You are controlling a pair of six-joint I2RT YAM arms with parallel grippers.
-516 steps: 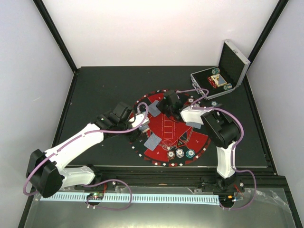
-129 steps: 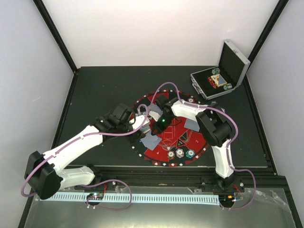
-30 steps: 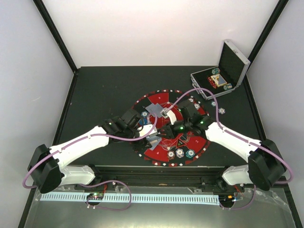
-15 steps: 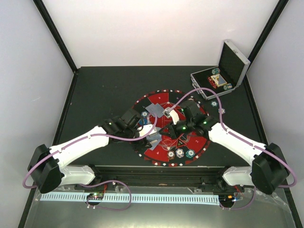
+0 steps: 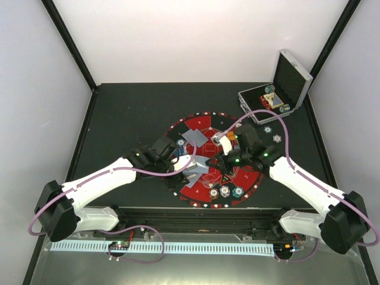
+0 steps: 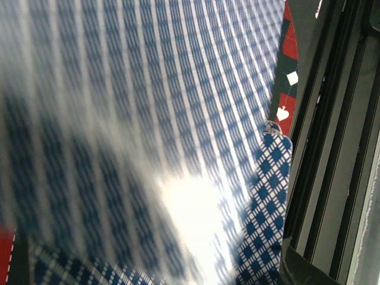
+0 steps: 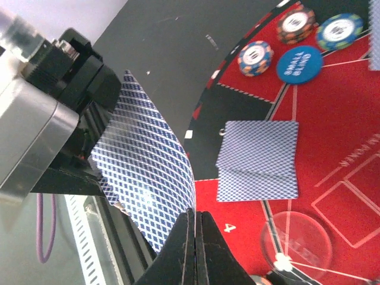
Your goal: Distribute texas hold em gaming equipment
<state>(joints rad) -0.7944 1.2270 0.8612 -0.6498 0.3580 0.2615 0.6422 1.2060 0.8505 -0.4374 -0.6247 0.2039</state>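
Partway: several cards lie dealt on the mat, chips sit in the case, and the right claw pinches 1 card from the stack clamped in the left claw.

Blurred card, probably bent, close over mat edge.

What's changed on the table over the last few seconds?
The right gripper drew back toward the near edge, beside the left gripper, and shut on the edge of the card held there. The left gripper kept its grip; chips and case stayed put.
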